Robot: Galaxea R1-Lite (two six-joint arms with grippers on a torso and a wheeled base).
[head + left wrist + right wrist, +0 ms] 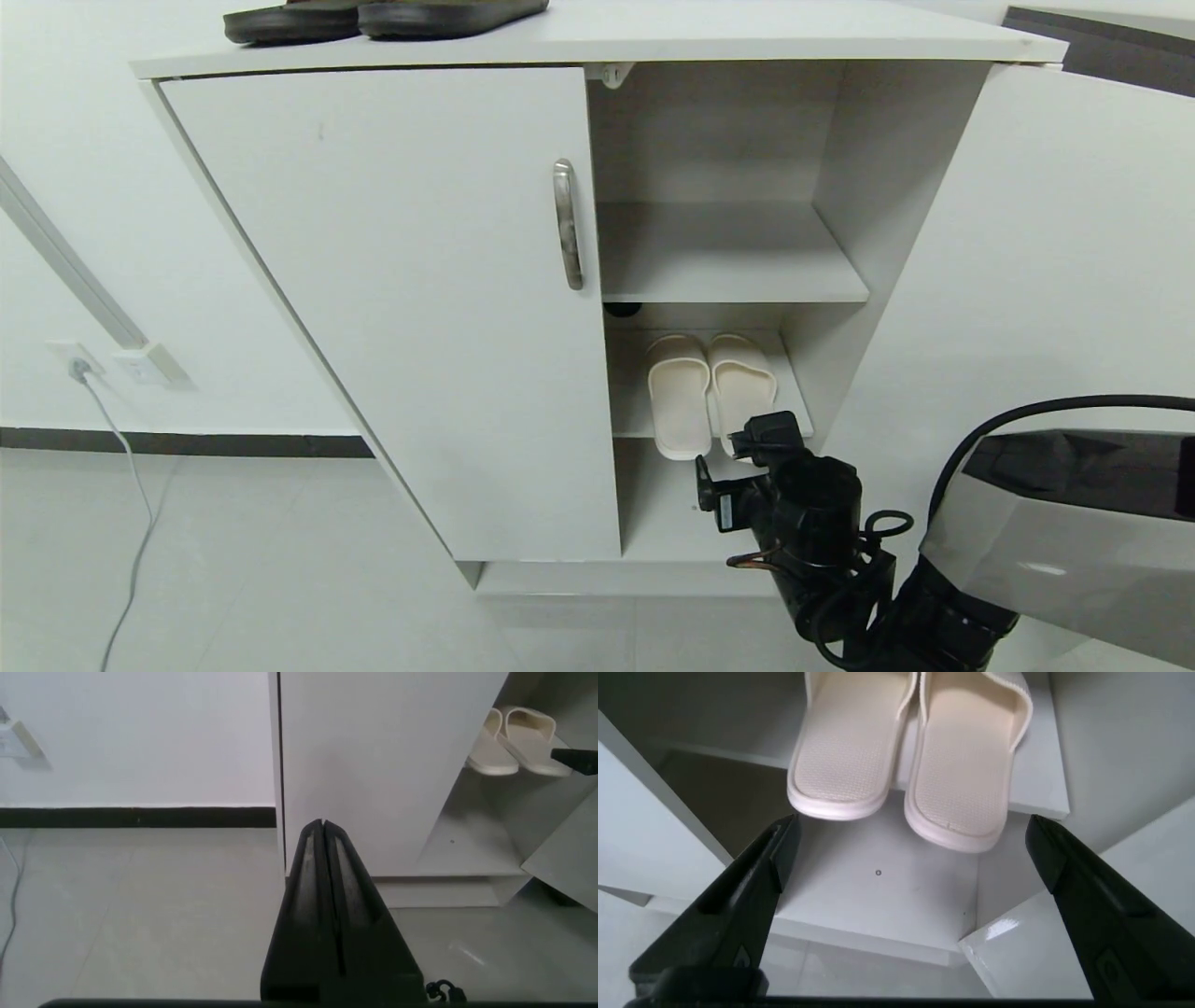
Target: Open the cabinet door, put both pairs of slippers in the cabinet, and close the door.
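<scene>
A cream pair of slippers (709, 387) lies side by side on the cabinet's middle shelf (627, 425), heels slightly over the front edge. The same cream pair (910, 751) shows close up just beyond my right gripper (910, 831), which is open with nothing between its fingers. In the head view my right gripper (735, 459) hangs just in front of and below those heels. A dark pair of slippers (383, 17) rests on the cabinet top (747, 37). The right door (1027, 280) stands open; the left door (392, 299) is closed. My left gripper (322, 835) is shut and empty, low over the floor, in front of the cabinet's left door.
The left door's metal handle (567, 224) sits at its inner edge. The upper shelf (728, 257) and bottom compartment (663, 509) hold nothing. A wall socket (79, 366) with a hanging cable is at the left. Tiled floor (261, 569) lies open before the cabinet.
</scene>
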